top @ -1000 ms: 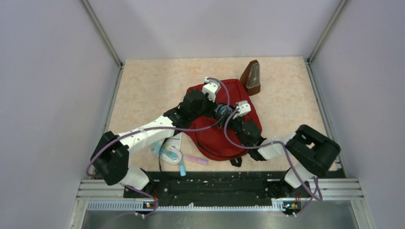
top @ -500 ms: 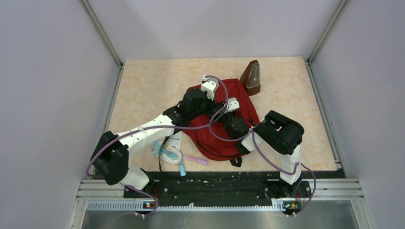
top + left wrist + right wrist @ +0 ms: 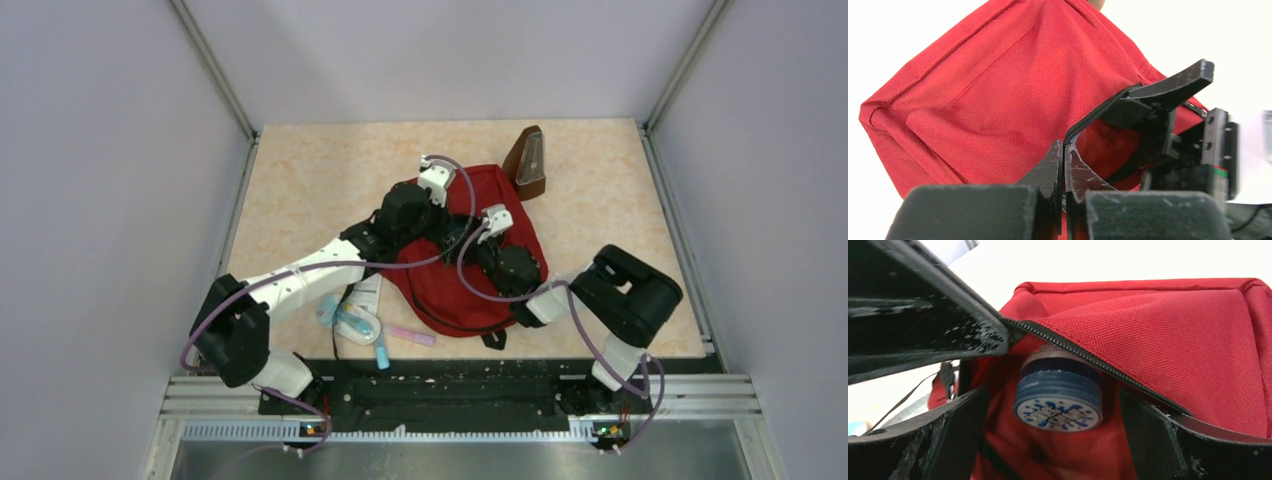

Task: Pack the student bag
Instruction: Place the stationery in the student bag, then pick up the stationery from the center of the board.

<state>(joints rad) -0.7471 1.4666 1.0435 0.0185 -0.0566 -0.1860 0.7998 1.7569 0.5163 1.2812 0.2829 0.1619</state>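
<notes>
Red student bag lies mid-worktop, metronome at its 1 o'clock. Your left hand is clenched on its zipper edge. Your right hand is released, straddling a blue-lidded jar inside.

The student bag was matt red woven cloth with a fine diagonal weave, and its zipper had small black teeth with a faint shine. The left gripper was matt black plastic, rough and scuffed at the edges, while the round tub was smooth blue plastic with a glossy printed end. The table had a smooth, mottled peach top, and the metronome a polished brown shell.
</notes>
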